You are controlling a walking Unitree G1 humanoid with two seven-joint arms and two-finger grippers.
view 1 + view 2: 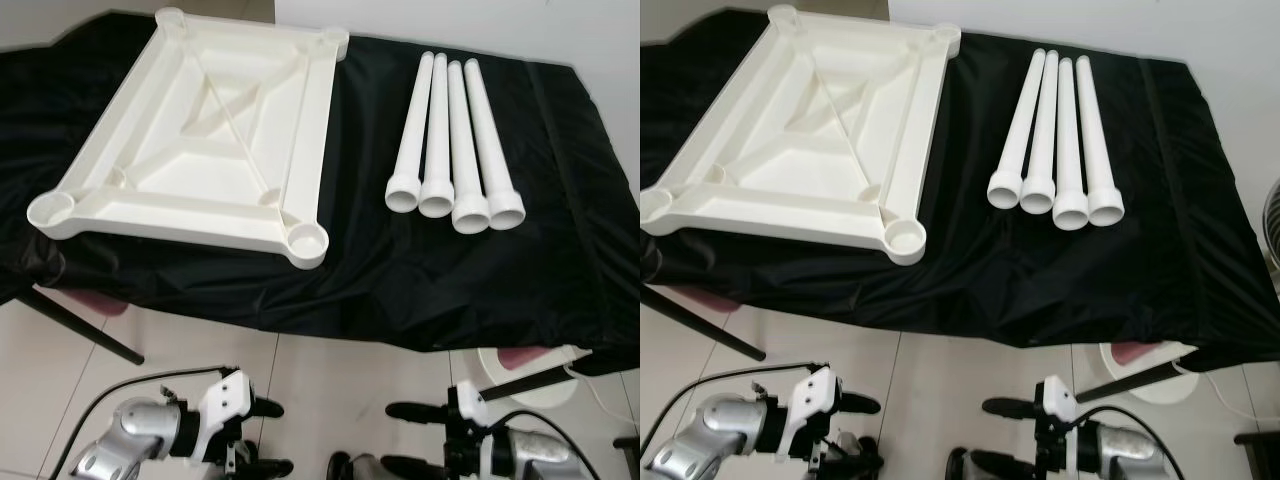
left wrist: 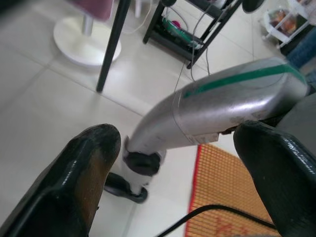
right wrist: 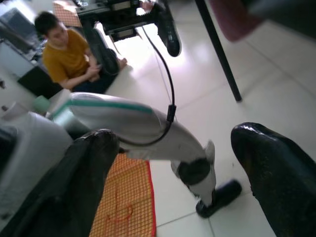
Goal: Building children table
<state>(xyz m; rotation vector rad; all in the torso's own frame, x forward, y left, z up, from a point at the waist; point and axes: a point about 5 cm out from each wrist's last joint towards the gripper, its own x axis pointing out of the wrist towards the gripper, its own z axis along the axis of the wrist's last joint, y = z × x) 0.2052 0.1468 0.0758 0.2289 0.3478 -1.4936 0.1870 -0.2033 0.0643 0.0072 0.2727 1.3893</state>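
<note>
Left eye view has the whole kit laid out on a surface (image 1: 560,250) draped in black cloth. The white tabletop (image 1: 200,140) lies upside down on the robot's left half, ribs and four round corner sockets facing up, its near corner right at the cloth's front edge. The four white legs (image 1: 455,150) lie side by side, touching, to the right of it with a clear gap between, wide open ends pointing toward the robot.

Both arms are already moving. The left gripper (image 1: 262,437) is low over the tiled floor (image 1: 330,370), fingers spread with nothing between them, and the right gripper (image 1: 418,438) is the same: spread wide, empty, down by the floor. A person (image 3: 66,52) sits on the floor off behind in the right wrist view.

My guess on handling: it all looks like hollow molded plastic, so light and stiff, not fragile, but smooth and probably slippery against hard fingers. The legs are round, so they'll likely roll if nudged sideways, and being packed tight there's little room to get a finger between them. I'd start with an outer leg, pinching across the shaft near the middle so it doesn't tip. The tabletop looks too wide to span; the rim is probably the only hold.
</note>
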